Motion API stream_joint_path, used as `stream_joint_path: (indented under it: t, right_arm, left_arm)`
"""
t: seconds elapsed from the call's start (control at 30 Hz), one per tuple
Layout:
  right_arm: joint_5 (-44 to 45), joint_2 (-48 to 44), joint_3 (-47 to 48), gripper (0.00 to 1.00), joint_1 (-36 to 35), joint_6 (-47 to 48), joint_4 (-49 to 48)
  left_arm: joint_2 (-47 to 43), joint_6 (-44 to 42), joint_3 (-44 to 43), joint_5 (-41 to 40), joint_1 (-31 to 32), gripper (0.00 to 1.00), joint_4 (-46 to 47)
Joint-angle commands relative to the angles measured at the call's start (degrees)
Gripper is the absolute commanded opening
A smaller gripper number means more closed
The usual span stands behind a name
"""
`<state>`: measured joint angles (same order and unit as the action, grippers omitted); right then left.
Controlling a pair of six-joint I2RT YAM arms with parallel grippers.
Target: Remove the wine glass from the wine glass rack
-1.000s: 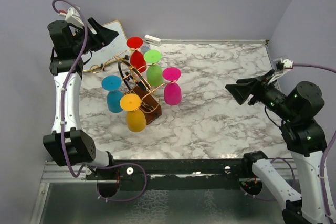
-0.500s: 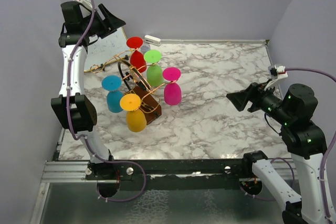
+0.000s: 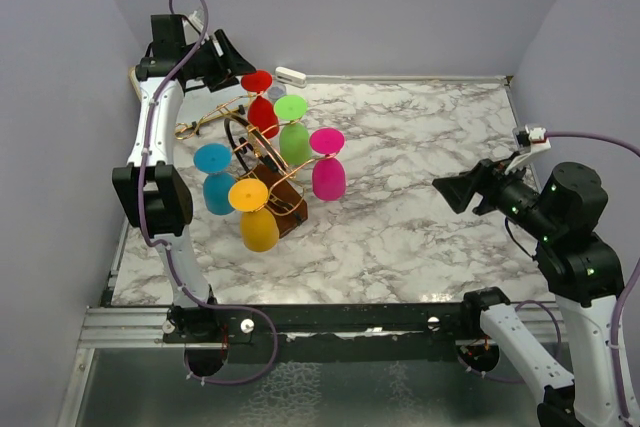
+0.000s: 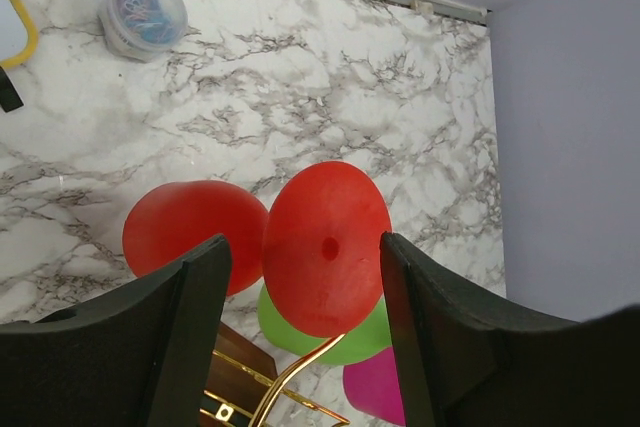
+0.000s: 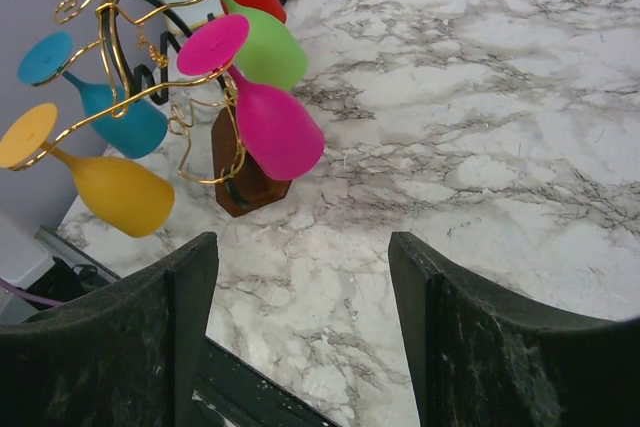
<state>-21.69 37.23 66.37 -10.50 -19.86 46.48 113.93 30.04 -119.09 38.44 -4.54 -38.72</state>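
**A:** Why is the left end effector [image 3: 232,55] up at the back-left of the wine glass rack [image 3: 283,197]?

**B:** It is lining up on the red wine glass [image 4: 325,247]. That glass hangs on a curled hook arm at the rear of the rack, foot up and bowl tilted down and outward. In the wrist view the round foot lies between the two fingers, and the jaws stand wide, gripping nothing. I can't tell whether a finger touches the rim of the foot.

**A:** Why come in from above?

**B:** I think the foot and stem are the free parts. The green glass [image 3: 293,137] hangs just beside the red bowl, so there is little room low down.

**A:** And the right end effector [image 3: 447,185]?

**B:** It is also wide open and empty. It hovers over the counter [image 3: 420,147], well apart from the rack and pointing toward it. It is probably keeping out of the way, or is ready to steady the rack.
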Motion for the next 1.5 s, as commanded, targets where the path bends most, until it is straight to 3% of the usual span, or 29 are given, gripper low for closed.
stream_joint_path:
  t: [0.0, 0.3, 0.5, 1.0, 1.23, 1.47]
  right_arm:
    - [0.87, 0.03, -0.57, 0.69, 0.13, -0.07, -2.35]
    - [1.54, -0.03, -1.37, 0.69, 0.14, -0.72, -3.89]
    - [2.35, -0.32, -1.67, 0.69, 0.05, -0.91, -4.07]
    - [3.05, -1.06, -1.32, 0.69, 0.06, -1.6, -3.76]
    - [4.36, -1.7, -1.58, 0.69, 0.05, -2.05, -3.87]
    - [6.02, -2.66, -1.68, 0.7, 0.12, -2.46, -4.14]
  left_arm:
    - [-0.04, -2.62, -2.22, -1.36, 0.37, 0.62, -2.35]
    - [-0.05, -4.37, -1.53, -0.88, 0.74, 0.53, -3.58]
    - [0.08, -4.0, -1.15, -0.28, 0.72, 0.39, -2.86]
    - [0.03, -3.69, 0.66, 0.82, 0.63, 0.26, -1.54]
    - [-0.14, -2.5, 1.85, 1.89, 0.58, 0.11, 0.17]
    - [-1.7, -0.6, 2.01, 3.0, 0.49, 0.06, 2.12]
